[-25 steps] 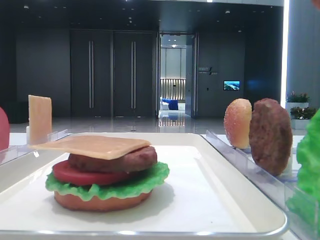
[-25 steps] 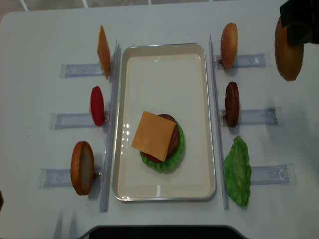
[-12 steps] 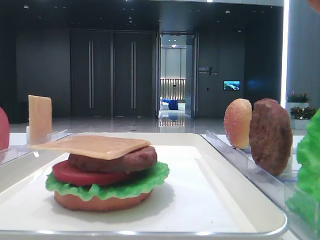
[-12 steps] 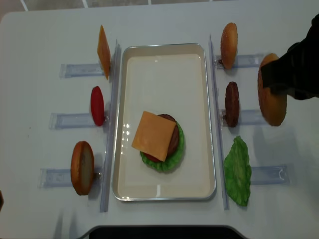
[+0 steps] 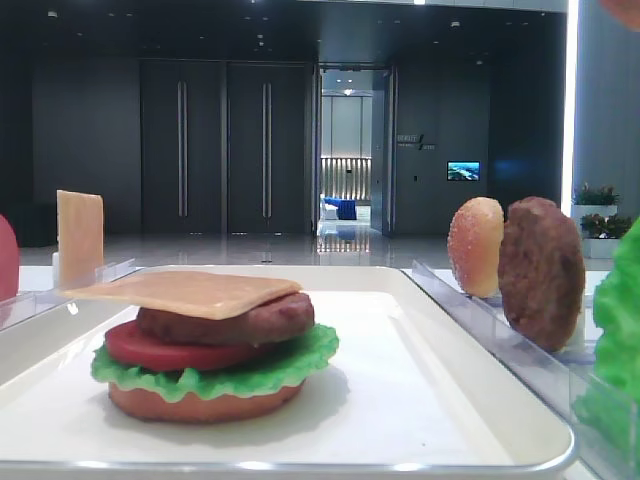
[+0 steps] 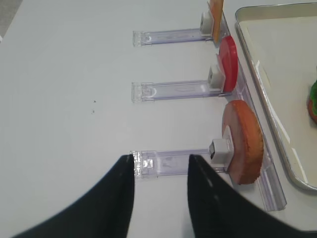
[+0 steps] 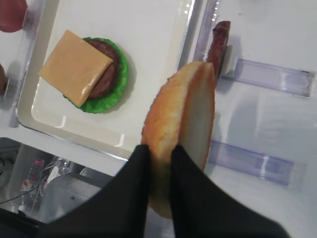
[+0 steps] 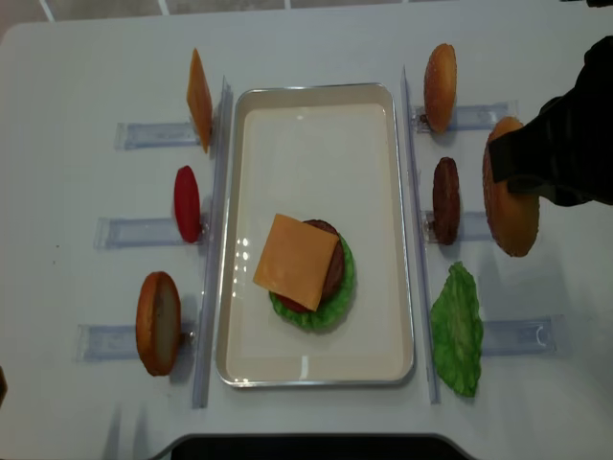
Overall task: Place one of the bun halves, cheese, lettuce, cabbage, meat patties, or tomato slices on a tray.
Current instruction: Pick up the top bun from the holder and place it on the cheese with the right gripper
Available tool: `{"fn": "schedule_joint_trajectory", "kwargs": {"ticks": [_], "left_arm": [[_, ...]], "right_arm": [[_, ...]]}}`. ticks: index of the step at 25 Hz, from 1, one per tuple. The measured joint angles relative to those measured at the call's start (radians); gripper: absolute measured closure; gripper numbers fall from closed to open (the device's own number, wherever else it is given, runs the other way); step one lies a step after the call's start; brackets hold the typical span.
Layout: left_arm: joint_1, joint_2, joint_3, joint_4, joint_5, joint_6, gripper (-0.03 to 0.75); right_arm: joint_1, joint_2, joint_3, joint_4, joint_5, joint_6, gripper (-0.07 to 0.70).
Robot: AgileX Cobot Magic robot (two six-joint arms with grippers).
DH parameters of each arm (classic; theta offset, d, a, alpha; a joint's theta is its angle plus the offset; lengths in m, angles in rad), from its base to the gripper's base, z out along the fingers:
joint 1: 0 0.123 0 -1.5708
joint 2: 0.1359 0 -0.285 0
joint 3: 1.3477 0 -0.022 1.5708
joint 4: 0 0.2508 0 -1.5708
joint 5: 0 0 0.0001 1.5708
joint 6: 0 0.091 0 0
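My right gripper point(image 7: 159, 148) is shut on a bun half point(image 7: 183, 124), gripping it edge-on in the air. In the overhead view this bun half point(image 8: 508, 187) hangs just right of the racked meat patty point(image 8: 445, 199), outside the white tray point(image 8: 316, 88). On the tray sits a stack topped by a cheese slice point(image 8: 295, 261), with a patty, a tomato slice, lettuce point(image 8: 330, 311) and a flat bun beneath. My left gripper point(image 6: 161, 158) is open over the bare table, left of the rack that holds an orange-brown bun point(image 6: 242, 141).
Clear racks flank the tray. On the left stand cheese point(image 8: 198, 99), a tomato slice point(image 8: 187, 203) and a bun point(image 8: 158, 322). On the right stand a speckled bun point(image 8: 440, 86), the patty and a lettuce leaf point(image 8: 457, 329).
My right gripper has carried the bun half from the far right corner leftward and nearer, to beside the racked patty. The left gripper and the tray's stack have not moved.
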Motion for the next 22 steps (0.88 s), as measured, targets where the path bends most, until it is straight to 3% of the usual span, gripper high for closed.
{"fn": "schedule_joint_trajectory", "kwargs": {"ticks": [4, 22], "left_arm": [[0.000, 0.000, 0.000, 0.000, 0.000, 0.000, 0.433], [0.000, 0.000, 0.000, 0.000, 0.000, 0.000, 0.433]], "right_arm": [[0.000, 0.000, 0.000, 0.060, 0.000, -0.011, 0.546], [0.000, 0.000, 0.000, 0.051, 0.000, -0.063, 0.552]]}}
